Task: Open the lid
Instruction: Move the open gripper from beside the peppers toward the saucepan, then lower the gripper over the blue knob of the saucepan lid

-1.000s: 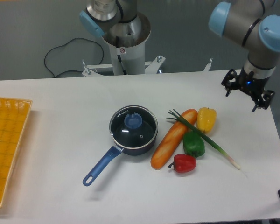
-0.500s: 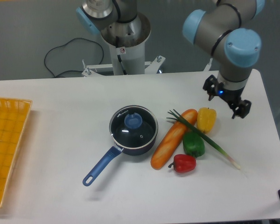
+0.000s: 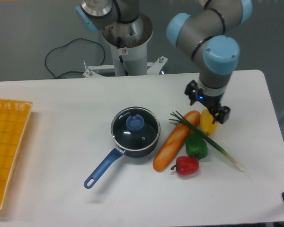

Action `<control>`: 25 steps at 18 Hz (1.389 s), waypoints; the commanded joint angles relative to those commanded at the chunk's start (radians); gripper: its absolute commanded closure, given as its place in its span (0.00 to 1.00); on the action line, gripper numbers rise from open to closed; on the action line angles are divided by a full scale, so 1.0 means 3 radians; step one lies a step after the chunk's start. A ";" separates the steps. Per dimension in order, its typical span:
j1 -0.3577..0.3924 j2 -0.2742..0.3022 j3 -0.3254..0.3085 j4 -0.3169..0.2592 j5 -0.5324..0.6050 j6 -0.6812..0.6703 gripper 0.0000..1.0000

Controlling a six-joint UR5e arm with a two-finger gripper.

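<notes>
The lid [image 3: 135, 128] sits closed on the small dark-blue saucepan [image 3: 146, 149] near the middle of the table [image 3: 61, 142], its glass showing a pale glare and its blue knob [image 3: 135, 123] standing at the centre. The saucepan's long blue handle [image 3: 103, 167] runs from the pot toward the table's front-left. Just to the right of the pot lies a baguette [image 3: 175, 140], slanted from the front toward the back right, and a green onion [image 3: 207, 141] crosses over its upper end and trails off toward the front-right. Around that sit three peppers: a yellow pepper [image 3: 207, 124] behind, a green pepper [image 3: 196, 146] in the middle and a red pepper [image 3: 185, 165] nearest the front edge. My gripper [image 3: 207, 104] hangs above the yellow pepper, well to the right of the lid and touching nothing I can see; my two fingers stand apart, spread with nothing between them. At the table's left edge rests a yellow basket [image 3: 8, 142]. Behind the back edge stands my grey pedestal [image 3: 128, 47], with a black cable [image 3: 61, 59] looping beside it.
</notes>
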 joint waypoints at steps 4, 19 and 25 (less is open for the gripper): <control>-0.0107 0.0251 -0.0215 -0.0005 -0.0015 -0.0067 0.00; -0.0460 0.0609 -0.0788 0.0276 -0.0440 -0.0746 0.00; -0.0583 0.0472 -0.0763 0.0460 -0.0440 -0.0982 0.00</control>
